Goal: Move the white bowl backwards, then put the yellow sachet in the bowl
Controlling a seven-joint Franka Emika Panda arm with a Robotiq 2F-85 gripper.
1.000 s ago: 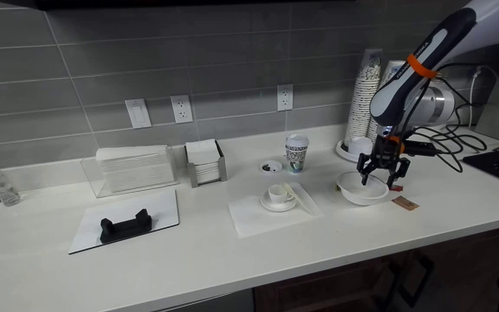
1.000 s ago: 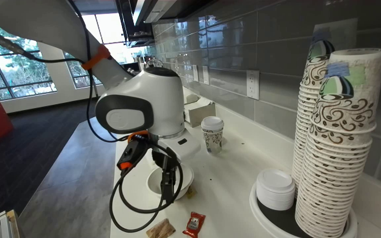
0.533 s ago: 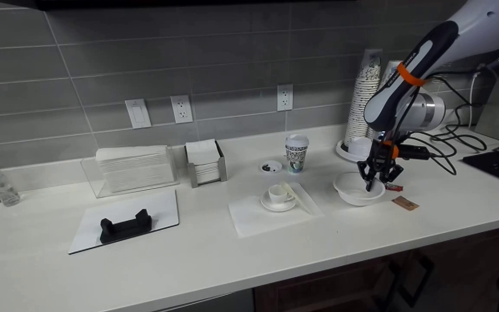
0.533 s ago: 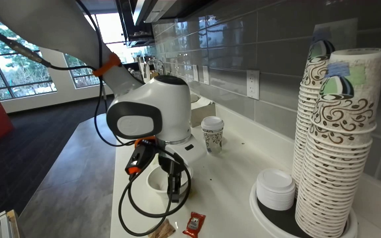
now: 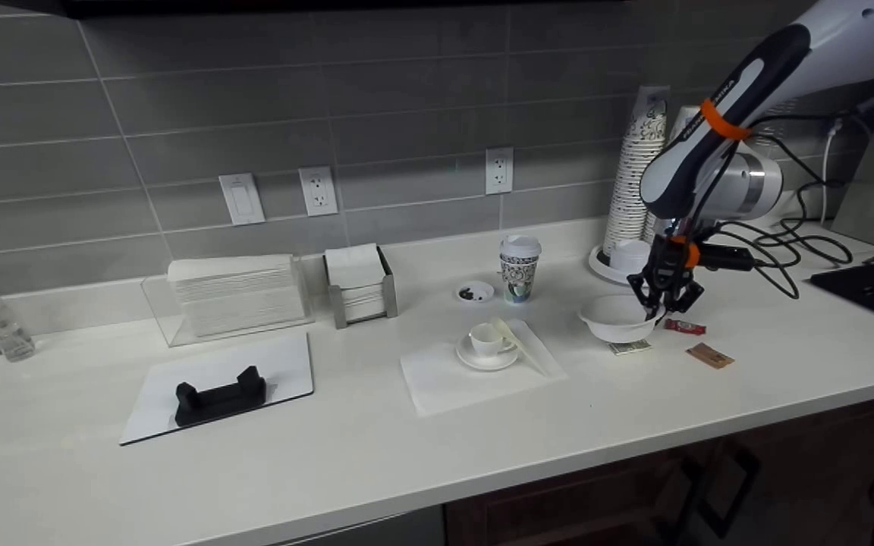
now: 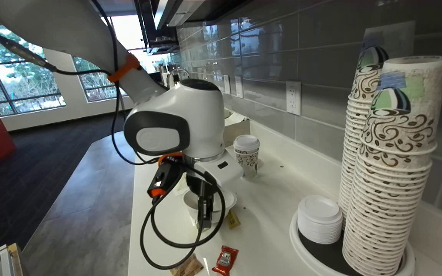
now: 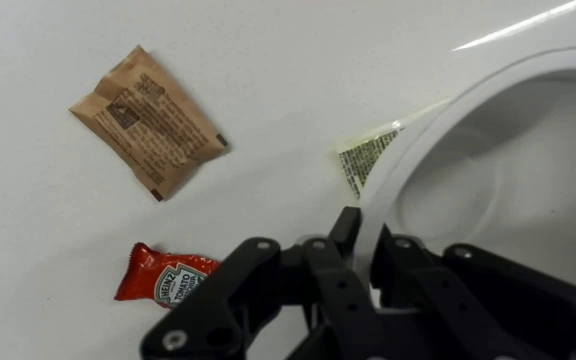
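The white bowl [image 5: 616, 321], seemingly mid-move, is rim-gripped by the claw [image 7: 365, 230] — the yellow sachet [image 6: 233, 219] beside the bowl is not yet added.

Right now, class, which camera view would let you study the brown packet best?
The wrist view: there the brown packet shows large, whole and unobstructed, its printed face visible. Both exterior views show it smaller: either the whole brown packet, or the brown packet at the picture's bottom edge, crossed by a black cable.
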